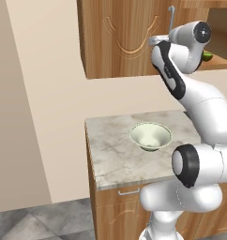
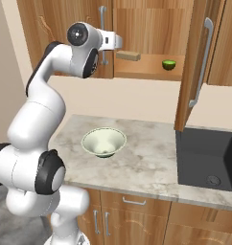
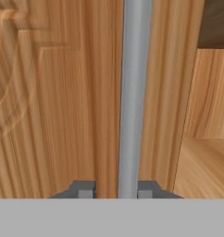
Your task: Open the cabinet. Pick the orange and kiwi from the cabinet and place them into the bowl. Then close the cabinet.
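While pincer (image 3: 116, 193) straddles cabinet (image 3: 53, 102) handle (image 3: 132, 92)

White rounded arm (image 2: 41, 110) segments, black joint bands, small dark grey fingers (image 3: 85, 190)

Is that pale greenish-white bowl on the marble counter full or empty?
Empty. The pale greenish-white bowl shows only its bare inside, and the small green fruit sits on the wooden cabinet shelf.

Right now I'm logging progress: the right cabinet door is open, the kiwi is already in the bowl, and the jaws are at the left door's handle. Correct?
Not quite: the kiwi sits on the cabinet shelf, as the right base view shows; the bowl holds no fruit. The rest stands.
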